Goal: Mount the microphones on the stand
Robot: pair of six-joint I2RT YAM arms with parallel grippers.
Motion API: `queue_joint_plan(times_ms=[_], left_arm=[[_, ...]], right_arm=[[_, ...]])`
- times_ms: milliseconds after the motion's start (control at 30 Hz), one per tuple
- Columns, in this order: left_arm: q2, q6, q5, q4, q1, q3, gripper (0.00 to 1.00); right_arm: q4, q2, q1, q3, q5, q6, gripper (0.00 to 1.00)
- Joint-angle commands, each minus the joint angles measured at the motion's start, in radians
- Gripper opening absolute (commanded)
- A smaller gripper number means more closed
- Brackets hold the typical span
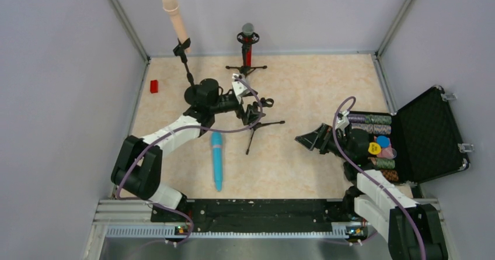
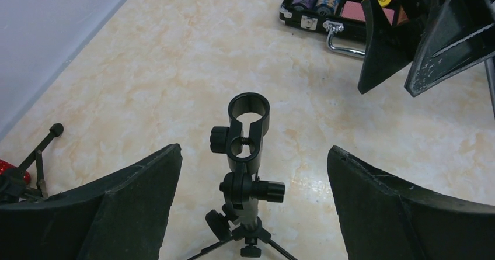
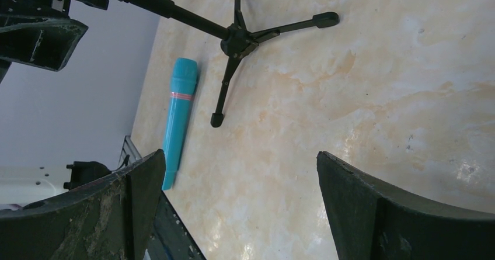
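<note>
The light-blue microphone [image 1: 217, 160] is the 1 you have not mounted. It lies flat and loose on the table [image 1: 315, 85], just on the near side of the empty stand [image 1: 260, 125], between your 2 arms. The peach-beige microphone [image 1: 173, 17] sits in the clip of the back-left stand [image 1: 185, 61], angled up and away. The red microphone [image 1: 248, 48] stands upright in the back-centre stand [image 1: 247, 68], grey mesh head on top. By my reading, 2 of 3 are mounted and 1 remains.

The empty stand rests on its tripod legs, and its clip [image 2: 249, 115] is an open ring with nothing in it. Your left gripper [image 2: 254, 152] is spread wide and carries nothing. In its wrist view the clip sits between the fingers, and as far as I can tell they do not touch it. Your right gripper [image 3: 239, 155] is likewise wide apart and empty, over bare table near the tripod legs. The blue microphone is in its view but well apart from it.

What is left, I judge, is to lift the blue microphone, carry it to that ring and seat it.

An open chip case [image 1: 435, 125] lies at the right and a small red block [image 1: 154, 86] by the left wall. Neither belongs to the job.
</note>
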Motion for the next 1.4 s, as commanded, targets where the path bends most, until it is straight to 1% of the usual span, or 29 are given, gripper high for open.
queue_joint_plan(times_ms=[0,133,267,367,533,600,700,800,833,933,967,1100,1133,1200,1267,1367], left_arm=[[-0.083,-0.167,0.003,0.188,0.005,-0.052,0.99],[-0.150,-0.290,-0.094,0.222,0.006,-0.081,0.99],[-0.241,-0.358,-0.195,0.248,0.011,-0.137,0.99],[-0.311,-0.384,-0.289,0.220,0.012,-0.176,0.99],[-0.442,-0.471,-0.540,0.033,0.013,-0.224,0.99],[-0.487,-0.502,-0.677,-0.041,0.014,-0.243,0.99],[-0.537,-0.538,-0.838,-0.119,0.013,-0.273,0.99],[-0.560,-0.576,-0.955,-0.188,0.015,-0.296,0.99],[-0.562,-0.600,-1.004,-0.219,0.014,-0.300,0.99],[-0.556,-0.761,-1.154,-0.365,0.014,-0.293,0.99],[-0.553,-0.783,-1.163,-0.409,0.014,-0.292,0.99],[-0.518,-0.816,-1.121,-0.527,0.014,-0.297,0.99],[-0.504,-0.814,-1.093,-0.543,0.014,-0.297,0.99],[-0.468,-0.741,-0.950,-0.584,0.015,-0.282,0.99],[-0.437,-0.745,-0.863,-0.641,0.014,-0.266,0.99],[-0.431,-0.760,-0.829,-0.687,0.014,-0.265,0.99]], right_arm=[[0.018,0.003,-0.014,0.047,0.001,-0.016,0.98],[0.007,0.004,-0.012,0.052,-0.006,-0.018,0.98],[0.002,-0.001,-0.013,0.049,-0.005,-0.021,0.98],[0.002,0.000,-0.013,0.048,-0.005,-0.021,0.98],[0.006,-0.001,-0.013,0.043,-0.003,-0.020,0.98],[0.007,0.000,-0.013,0.042,-0.002,-0.020,0.98],[0.008,0.001,-0.012,0.040,-0.005,-0.018,0.98],[0.008,-0.004,-0.014,0.037,-0.008,-0.011,0.98],[0.009,-0.007,-0.014,0.035,-0.010,-0.009,0.98],[0.004,-0.020,-0.013,0.031,-0.005,-0.006,0.98],[0.003,-0.024,-0.013,0.030,-0.002,-0.002,0.98],[0.003,-0.036,-0.014,0.034,-0.001,0.024,0.98],[-0.001,-0.038,-0.012,0.037,-0.001,0.032,0.98],[-0.014,-0.041,-0.013,0.050,-0.008,0.054,0.98],[-0.050,-0.042,-0.013,0.071,-0.016,0.066,0.98],[-0.104,-0.039,-0.013,0.111,-0.037,0.093,0.98]])
